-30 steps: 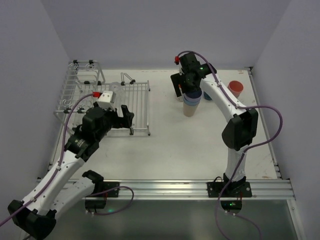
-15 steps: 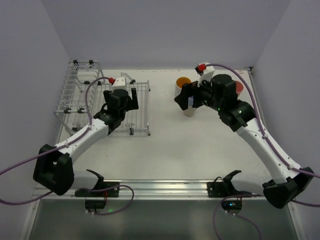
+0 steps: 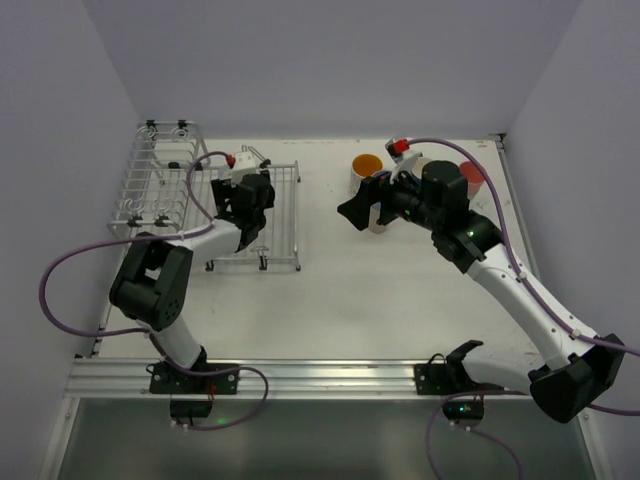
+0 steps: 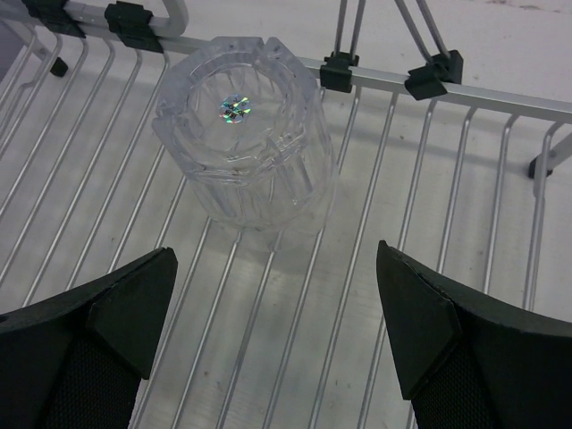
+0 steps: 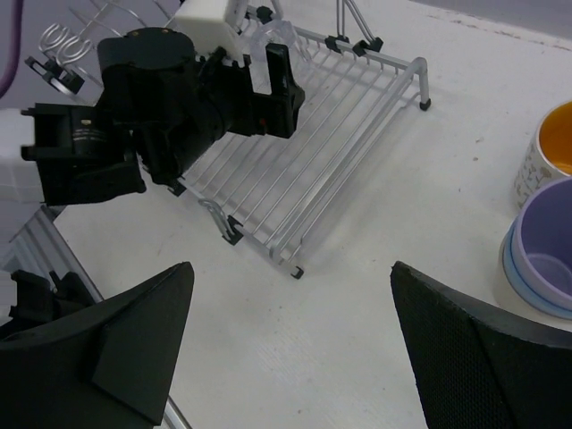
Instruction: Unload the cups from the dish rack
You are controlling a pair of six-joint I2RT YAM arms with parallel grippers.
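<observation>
**A:** Where are the cups?

**B:** A clear faceted cup (image 4: 246, 143) stands upside down on the flat grid of the dish rack (image 4: 429, 179), near its far rail. Across the white bench (image 3: 350, 300), a lilac cup (image 5: 543, 255) sits nested inside a blue cup (image 5: 514, 268). Just beside them is a speckled mug (image 5: 547, 161) with an orange lining. A reddish cup (image 3: 472, 177) stands near the right edge.

**A:** And the hands?

**B:** The left hand (image 4: 273, 299) hovers over the rack with its jaws spread wide. The clear cup lies just ahead of them, not touching. The right hand (image 5: 290, 304) hangs above bare bench between the rack and the nested cups, jaws apart and holding nothing.
</observation>
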